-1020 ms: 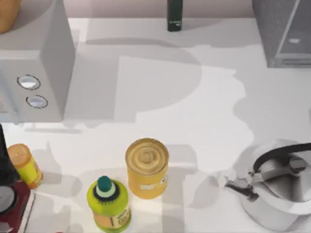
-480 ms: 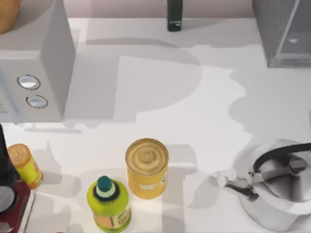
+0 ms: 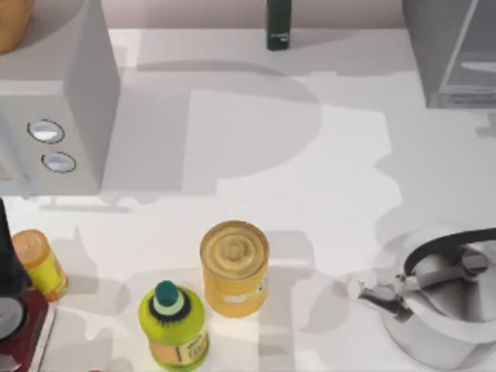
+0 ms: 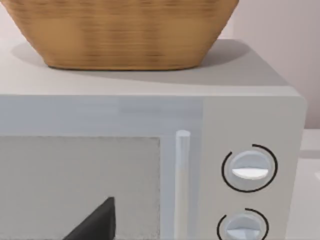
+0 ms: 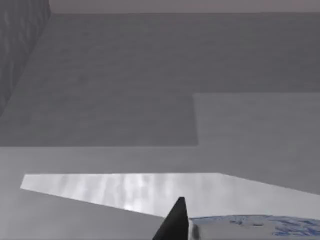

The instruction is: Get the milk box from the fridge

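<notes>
One finger (image 5: 174, 220) of my right gripper is at the milk box (image 5: 255, 226), outside the fridge (image 3: 449, 54) above the table; grip unclear, so I'd move slowly.

yellow can (image 3: 235, 267), grey fridge (image 3: 449, 50) (pale panel)

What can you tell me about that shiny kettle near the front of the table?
The kettle is a rounded, polished silvery metal pot standing upright on the white table, at the near right corner in the top view, partly cut off by the picture's edge. A dark curved handle arches over its lid, and a short spout points toward the table's left, at the yellow can, which stands well apart from it. Nothing touches the kettle except the table beneath it.
</notes>
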Robot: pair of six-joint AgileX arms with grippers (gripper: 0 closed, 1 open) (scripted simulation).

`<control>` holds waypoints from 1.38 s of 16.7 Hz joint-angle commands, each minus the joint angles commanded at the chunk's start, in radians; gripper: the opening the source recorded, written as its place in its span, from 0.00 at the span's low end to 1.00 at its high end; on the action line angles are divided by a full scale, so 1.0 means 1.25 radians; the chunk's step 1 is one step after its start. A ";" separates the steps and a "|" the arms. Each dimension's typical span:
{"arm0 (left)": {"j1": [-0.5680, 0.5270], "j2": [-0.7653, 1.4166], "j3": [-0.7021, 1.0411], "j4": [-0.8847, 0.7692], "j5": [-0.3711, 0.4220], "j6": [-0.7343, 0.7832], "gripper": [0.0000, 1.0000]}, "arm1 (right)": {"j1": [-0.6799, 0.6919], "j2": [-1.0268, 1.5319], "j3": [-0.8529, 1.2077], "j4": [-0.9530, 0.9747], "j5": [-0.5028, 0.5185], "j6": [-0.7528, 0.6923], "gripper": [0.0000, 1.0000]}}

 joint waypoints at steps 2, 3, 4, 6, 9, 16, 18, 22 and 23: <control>0.000 0.000 0.000 0.000 0.000 0.000 1.00 | -0.008 -0.042 -0.057 0.022 -0.010 -0.002 0.00; 0.000 0.000 0.000 0.000 0.000 0.000 1.00 | -0.010 -0.057 -0.078 0.030 -0.014 -0.003 0.00; 0.000 0.000 0.000 0.000 0.000 0.000 1.00 | -0.013 -0.068 -0.093 0.037 -0.018 -0.003 0.00; 0.000 0.000 0.000 0.000 0.000 0.000 1.00 | -0.014 -0.075 -0.102 0.041 -0.020 -0.004 0.00; 0.000 0.000 0.000 0.000 0.000 0.000 1.00 | -0.009 -0.070 -0.100 0.039 -0.019 -0.002 0.00; 0.000 0.000 0.000 0.000 0.000 0.000 1.00 | 0.015 -0.240 -0.177 -0.046 0.019 0.001 0.00; 0.000 0.000 0.000 0.000 0.000 0.000 1.00 | 0.030 -0.361 -0.235 -0.096 0.038 0.003 0.00; 0.000 0.000 0.000 0.000 0.000 0.000 1.00 | 0.068 -0.677 -0.381 -0.213 0.080 0.011 0.00; 0.000 0.000 0.000 0.000 0.000 0.000 1.00 | 0.079 -0.765 -0.419 -0.243 0.090 0.013 0.00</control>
